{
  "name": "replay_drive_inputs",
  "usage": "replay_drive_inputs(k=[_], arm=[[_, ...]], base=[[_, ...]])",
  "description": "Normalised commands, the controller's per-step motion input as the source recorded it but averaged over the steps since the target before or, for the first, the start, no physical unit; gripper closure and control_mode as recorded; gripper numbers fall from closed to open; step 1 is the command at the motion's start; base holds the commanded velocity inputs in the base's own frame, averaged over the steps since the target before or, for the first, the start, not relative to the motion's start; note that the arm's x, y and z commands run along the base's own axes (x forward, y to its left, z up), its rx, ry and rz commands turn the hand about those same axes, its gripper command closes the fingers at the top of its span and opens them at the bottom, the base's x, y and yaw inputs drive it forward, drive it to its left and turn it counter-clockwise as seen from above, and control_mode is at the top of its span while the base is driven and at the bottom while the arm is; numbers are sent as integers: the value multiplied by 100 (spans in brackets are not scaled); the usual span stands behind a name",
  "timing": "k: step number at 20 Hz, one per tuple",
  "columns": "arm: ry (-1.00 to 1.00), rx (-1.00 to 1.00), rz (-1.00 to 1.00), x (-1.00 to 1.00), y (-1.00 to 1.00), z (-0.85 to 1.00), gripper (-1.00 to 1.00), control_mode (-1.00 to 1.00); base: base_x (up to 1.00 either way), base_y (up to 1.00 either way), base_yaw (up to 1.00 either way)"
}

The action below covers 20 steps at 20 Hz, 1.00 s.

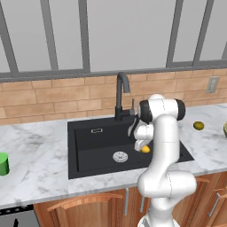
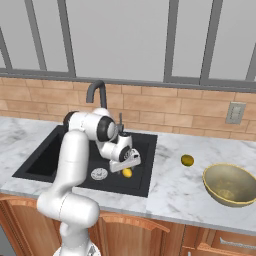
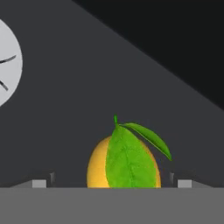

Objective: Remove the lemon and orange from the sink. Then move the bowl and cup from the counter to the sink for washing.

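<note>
One fruit lies in the sink (image 1: 84, 146) in the left base view: a yellow-orange piece (image 1: 145, 149) on the basin floor, right of the silver drain (image 1: 120, 156), partly masked by the arm. A duller fruit (image 1: 198, 126) sits on the counter (image 1: 35, 150) to the right; the green cup (image 1: 3, 163) stands at the far left edge.

In the right base view, the gripper (image 2: 131, 162) hangs low in the basin, just above the fruit (image 2: 127, 172). The other fruit (image 2: 187, 160) rests on the counter near the golden-tan bowl (image 2: 231, 184), apart from it.

In the hand view, the fruit (image 3: 122, 164) sits between the two fingertips (image 3: 38, 183), jaws released and standing wide, touching nothing. It is yellow-orange with a green leaf over its face; lemon or orange cannot be settled here. Judgement: descend straight, keep the fruit centred, close gently across its middle, since a round body may roll away.
</note>
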Motion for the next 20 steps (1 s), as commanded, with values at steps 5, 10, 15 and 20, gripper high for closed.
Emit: replay_drive_inputs(k=[5,10,15,20], arm=[[0,0,0,14,0,-16,-100,-100],[1,0,0,8,0,-19,-100,-100],[2,-1,-1,0,-1,-10,-100,-100],[2,0,-2,0,0,0,-100,-100]], base=[[0,0,0],[0,0,0],[0,0,0],[0,0,0]])
